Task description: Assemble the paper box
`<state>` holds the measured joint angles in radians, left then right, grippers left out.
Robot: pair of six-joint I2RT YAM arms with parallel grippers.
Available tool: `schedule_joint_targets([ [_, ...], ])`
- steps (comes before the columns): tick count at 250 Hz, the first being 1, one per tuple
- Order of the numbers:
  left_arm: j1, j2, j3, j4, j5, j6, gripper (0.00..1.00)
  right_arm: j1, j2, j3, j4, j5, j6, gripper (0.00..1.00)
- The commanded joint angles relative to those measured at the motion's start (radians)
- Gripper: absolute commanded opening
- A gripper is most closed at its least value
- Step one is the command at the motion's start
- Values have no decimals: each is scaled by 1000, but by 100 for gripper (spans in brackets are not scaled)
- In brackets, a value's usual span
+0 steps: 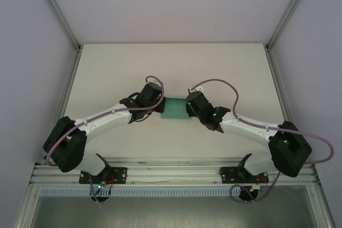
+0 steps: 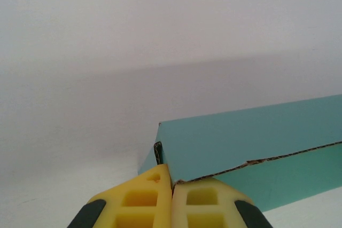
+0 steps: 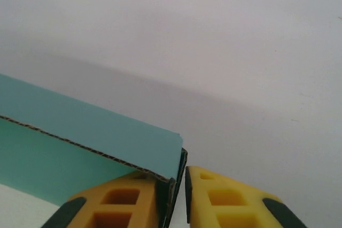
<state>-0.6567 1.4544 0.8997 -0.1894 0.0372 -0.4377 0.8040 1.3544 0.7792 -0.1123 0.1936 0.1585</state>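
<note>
1. The yellow pads (image 2: 141, 201) of the left gripper (image 2: 172, 177) are pressed together, and the corner edge of the box (image 2: 251, 132) runs into their seam, so they seem to nip thin card there.
2. The right gripper (image 3: 171, 177) has the box's other end wall (image 3: 173, 185) between its parted pads, card edge upright.
3. The teal box (image 1: 175, 108) sits mid-table between the two wrists, its long panels already folded up and a raw corrugated edge showing.
4. To do this step well, I judge both grippers should stay level and move together, as uneven pull would twist or crease the thin card.
5. The table (image 1: 171, 68) is plain matte white, boxed in by pale panels (image 1: 32, 52) and aluminium posts (image 1: 291, 9).
</note>
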Motion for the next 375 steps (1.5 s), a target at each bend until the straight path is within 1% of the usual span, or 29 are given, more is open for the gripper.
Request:
schedule_joint_targets([
  [1, -33, 34, -66, -121, 50, -9, 1, 11, -38, 25, -71, -38, -11, 29],
  [9, -36, 34, -66, -121, 40, -10, 1, 9, -51, 35, -80, -47, -25, 35],
  [42, -54, 36, -61, -124, 9, -6, 1, 0, -98, 73, -108, -84, -60, 54],
  [57, -61, 38, -60, -120, 7, -4, 1, -3, -118, 71, -84, -80, -63, 59],
  [74, -65, 40, -60, -114, 5, -6, 1, -11, -131, 69, -53, -68, -55, 63],
  [123, -77, 36, -56, -112, -9, -2, 1, -61, -109, 67, -37, -21, 0, 64],
  [164, -86, 39, -50, -115, -10, 11, 1, -99, -69, 45, -47, -33, 37, 62],
  [206, -87, 35, -48, -107, -8, 24, 2, -102, -30, 14, -85, -47, 60, 61],
  [241, -88, 27, -27, -132, 8, 70, 18, -103, -8, -15, -115, -56, 102, 60],
  [283, -86, -7, 4, -173, 53, 144, 38, -103, -5, -49, -107, -144, 114, 56],
  [295, -87, -17, 12, -180, 74, 171, 45, -102, -7, -59, -99, -145, 123, 53],
  [304, -87, -21, 18, -187, 83, 182, 47, -102, -10, -65, -96, -151, 125, 51],
  [332, -87, -28, 37, -218, 97, 215, 55, -103, -15, -78, -95, -154, 138, 51],
  [345, -88, -29, 44, -235, 100, 233, 62, -103, -17, -89, -90, -149, 149, 50],
  [357, -87, -29, 51, -254, 104, 239, 65, -103, -18, -104, -79, -147, 156, 49],
  [375, -87, -34, 51, -260, 119, 253, 76, -102, -20, -124, -63, -150, 170, 49],
])
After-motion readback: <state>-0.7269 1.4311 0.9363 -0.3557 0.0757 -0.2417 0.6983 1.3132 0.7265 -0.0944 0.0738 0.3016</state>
